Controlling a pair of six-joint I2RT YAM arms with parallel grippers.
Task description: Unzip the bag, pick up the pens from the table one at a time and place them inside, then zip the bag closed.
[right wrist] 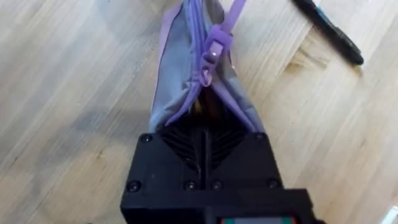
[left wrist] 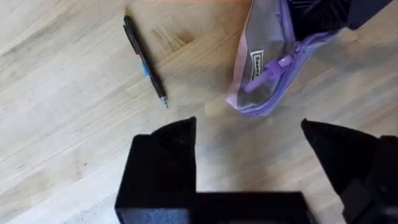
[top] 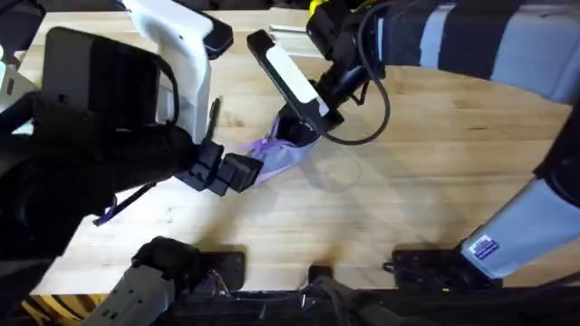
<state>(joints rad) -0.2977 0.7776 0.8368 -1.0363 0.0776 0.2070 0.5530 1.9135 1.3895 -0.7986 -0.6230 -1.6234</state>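
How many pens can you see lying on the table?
2, I think. One dark pen lies on the table beside the bag. A purple-blue one pokes out under the left arm. More may be hidden.

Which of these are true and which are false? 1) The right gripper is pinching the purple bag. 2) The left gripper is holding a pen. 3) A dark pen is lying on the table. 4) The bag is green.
1) False. The right gripper is shut with its fingertips in the open mouth of the bag.
2) False. The left gripper is open with nothing between its fingers; it hangs above the table close to the bag.
3) True. A dark pen lies flat on the wood, apart from the bag.
4) False. The bag is lavender purple and grey, with a purple zipper pull.
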